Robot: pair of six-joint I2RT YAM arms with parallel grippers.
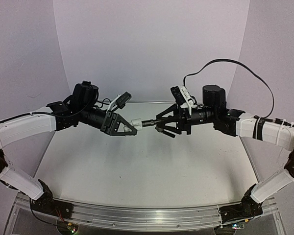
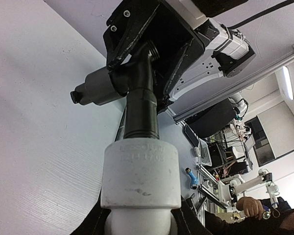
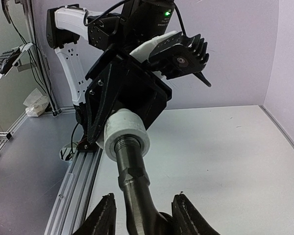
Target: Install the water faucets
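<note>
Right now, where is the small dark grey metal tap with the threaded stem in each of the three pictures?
Top external: the small dark grey metal tap sits at the centre, just right of the white stubby plastic pipe fitting.
Left wrist: upper middle, rising out of the fitting.
Right wrist: lower middle, its threaded stem running up into the fitting.
Shared landmark: that fitting, in all three.

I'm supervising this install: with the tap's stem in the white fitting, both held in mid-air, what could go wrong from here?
1. Threads of the faucet show outside the white fitting held by the left claw; a tilted turn could cross-thread it.
2. The right claw flanks the faucet, contact unclear; it may slip.
3. Both hang above the table; a loosened part would drop.
</note>
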